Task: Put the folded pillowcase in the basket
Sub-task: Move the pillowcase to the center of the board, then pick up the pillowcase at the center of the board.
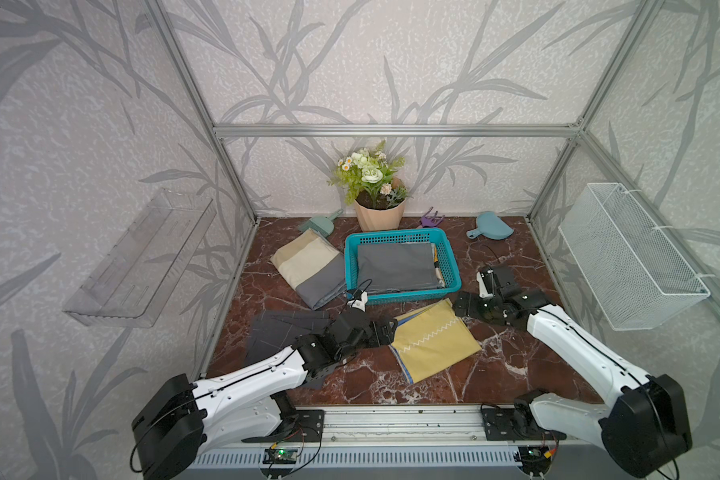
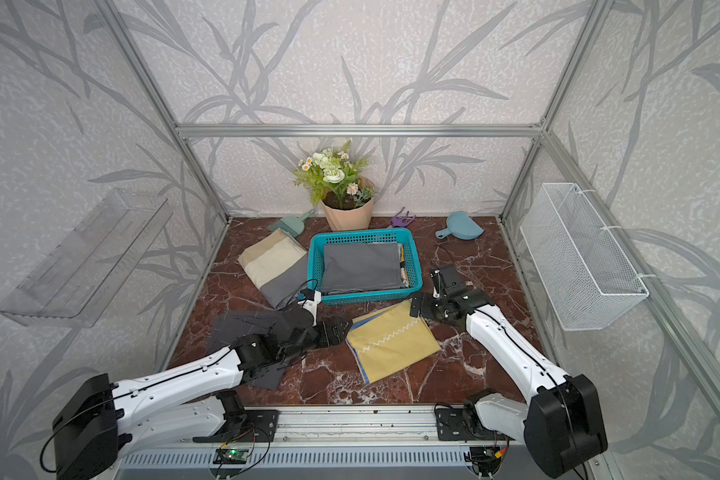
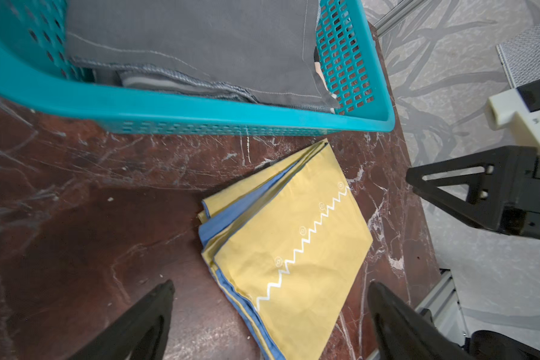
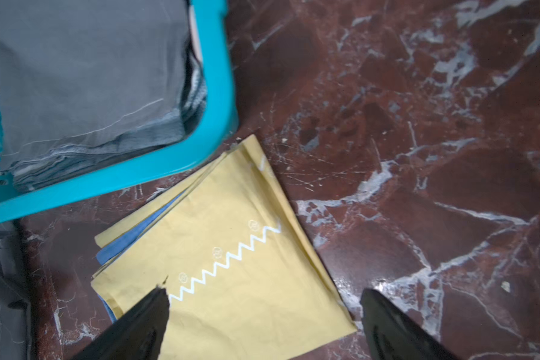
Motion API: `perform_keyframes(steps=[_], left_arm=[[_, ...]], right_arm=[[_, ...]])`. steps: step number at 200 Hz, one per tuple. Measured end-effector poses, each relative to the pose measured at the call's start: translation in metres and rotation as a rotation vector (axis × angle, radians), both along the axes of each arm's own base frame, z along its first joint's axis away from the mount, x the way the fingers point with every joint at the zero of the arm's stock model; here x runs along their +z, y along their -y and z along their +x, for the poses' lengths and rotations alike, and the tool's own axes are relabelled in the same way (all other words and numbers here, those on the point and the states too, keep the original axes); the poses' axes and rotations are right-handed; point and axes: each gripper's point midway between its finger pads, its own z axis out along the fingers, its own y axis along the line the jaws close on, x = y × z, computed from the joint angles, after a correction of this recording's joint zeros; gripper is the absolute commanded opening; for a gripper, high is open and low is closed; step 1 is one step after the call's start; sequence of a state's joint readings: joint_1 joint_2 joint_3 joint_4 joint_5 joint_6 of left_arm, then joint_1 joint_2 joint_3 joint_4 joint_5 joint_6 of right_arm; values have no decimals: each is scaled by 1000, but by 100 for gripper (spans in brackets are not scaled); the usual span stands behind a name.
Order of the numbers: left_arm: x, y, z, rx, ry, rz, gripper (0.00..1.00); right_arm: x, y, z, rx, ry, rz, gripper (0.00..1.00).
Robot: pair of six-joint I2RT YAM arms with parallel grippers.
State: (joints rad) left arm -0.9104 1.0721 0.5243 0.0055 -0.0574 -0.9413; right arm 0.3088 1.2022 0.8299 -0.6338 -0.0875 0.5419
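L end effector (image 3: 270,286) & R end effector (image 4: 264,291) both wide open, empty. Grey pillowcase (image 1: 395,266) in basket (image 1: 412,296); yellow pillowcase (image 1: 433,340) btw basket & table (image 1: 516,374) front edge.

Teal lattice basket (image 1: 416,294), grey pillowcase (image 1: 395,266), yellow pillowcase (image 1: 433,340) with white zigzag (blue lining), red-brown marbled tabletop (image 1: 508,365)

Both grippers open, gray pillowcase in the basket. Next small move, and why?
Probably lower the left gripper and right gripper onto opposite edges of the yellow pillowcase. Both are open and empty, flanking it; the gray pillowcase already lies in the basket, the yellow one on the table beside it.
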Motion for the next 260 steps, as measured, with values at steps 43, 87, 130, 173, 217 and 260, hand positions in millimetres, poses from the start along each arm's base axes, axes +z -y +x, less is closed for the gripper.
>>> perform_keyframes(steps=[43, 87, 130, 173, 217, 260], left_arm=[[-47, 15, -21, -9, -124, -40, 100], [-64, 36, -25, -43, -183, -86, 100], [-75, 54, -28, -84, -226, -128, 100], [-75, 66, -29, -107, -233, -169, 100], [-74, 79, -25, -125, -236, -188, 97], [-86, 75, -25, -128, -251, -116, 61]], right_arm=[[-45, 6, -3, 16, -174, 62, 99], [-61, -2, -7, 62, -209, 103, 99], [-67, -9, -10, 81, -203, 149, 99], [-77, -14, -19, 95, -214, 191, 99], [-76, -25, -21, 114, -179, 243, 90], [-79, -35, -35, 129, -194, 257, 71]])
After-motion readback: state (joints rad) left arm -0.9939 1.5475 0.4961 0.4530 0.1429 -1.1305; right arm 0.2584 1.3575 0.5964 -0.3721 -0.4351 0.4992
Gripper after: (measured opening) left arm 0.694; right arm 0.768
